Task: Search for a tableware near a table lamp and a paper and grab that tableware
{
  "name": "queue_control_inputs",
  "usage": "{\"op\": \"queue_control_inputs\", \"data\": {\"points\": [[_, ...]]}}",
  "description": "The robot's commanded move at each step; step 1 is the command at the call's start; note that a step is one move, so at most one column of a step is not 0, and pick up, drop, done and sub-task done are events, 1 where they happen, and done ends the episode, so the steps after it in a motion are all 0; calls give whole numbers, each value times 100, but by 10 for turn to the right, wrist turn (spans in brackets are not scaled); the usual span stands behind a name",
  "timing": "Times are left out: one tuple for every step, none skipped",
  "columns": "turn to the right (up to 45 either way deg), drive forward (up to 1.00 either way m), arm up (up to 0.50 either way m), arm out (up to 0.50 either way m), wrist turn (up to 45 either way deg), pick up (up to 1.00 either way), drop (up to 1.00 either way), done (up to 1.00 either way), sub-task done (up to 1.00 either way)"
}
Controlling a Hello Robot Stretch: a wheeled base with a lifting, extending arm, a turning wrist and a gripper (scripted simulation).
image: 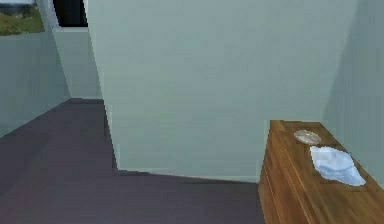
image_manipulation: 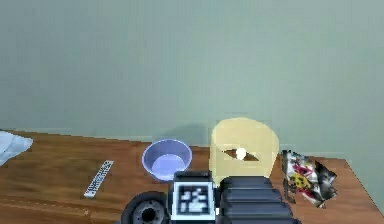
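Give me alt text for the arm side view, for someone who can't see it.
A pale lavender round bowl sits on a wooden tabletop beside a cream cylindrical lamp shade, against a grey-green wall. A crumpled printed paper lies at the right, a slim grey remote-like bar at the left, and the robot's dark arm rises from the bottom edge.

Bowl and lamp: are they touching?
Apart. The arm side view shows a strip of bare tabletop between the bowl and the lamp.
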Motion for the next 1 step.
{"op": "queue_control_inputs", "data": {"points": [[0, 0, 0, 22, 0, 0, 0, 0, 0]]}}
